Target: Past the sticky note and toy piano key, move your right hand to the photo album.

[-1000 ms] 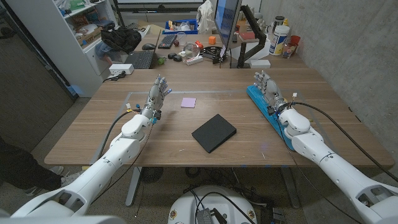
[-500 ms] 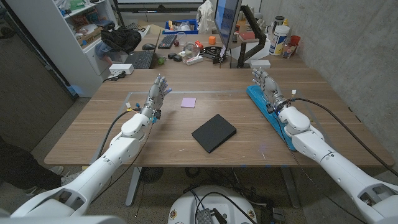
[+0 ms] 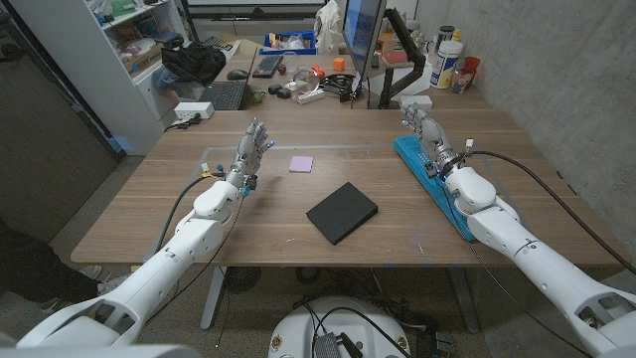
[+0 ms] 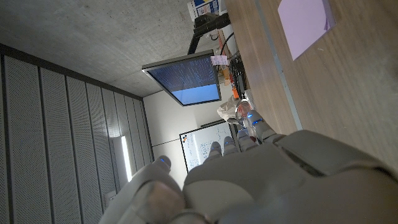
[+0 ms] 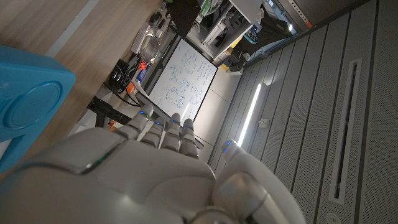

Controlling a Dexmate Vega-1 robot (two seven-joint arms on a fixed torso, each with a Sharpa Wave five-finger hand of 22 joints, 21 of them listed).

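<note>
- The photo album [image 3: 342, 212], a dark flat square, lies near the middle of the bench [image 3: 258, 234], turned at an angle, with bare wood all round it.
- The sticky note [image 3: 301, 163] is a small purple square further back on the bench, apart from the album; in the left wrist view it shows as a pale purple sheet [image 4: 305, 22] lying flat on the wood.
- The toy piano [image 3: 429, 180] is a long blue strip along the right side of the bench, its blue end also showing in the right wrist view [image 5: 28, 106].
- The right hand [image 3: 425, 137] sits over the far end of the piano, fingers apart and pointing away from the robot, holding nothing; I cannot tell whether it touches the keys.
- To do the step well, I judge the right hand should lift enough to be free of the piano, then sweep inward and back toward the robot, arriving over the album without nudging it.
- The left hand [image 3: 253, 150] is held level above the left side of the bench, fingers spread and empty, well apart from the album, so it should not hinder the path.
- No box, tray or other container stands on the bench.
</note>
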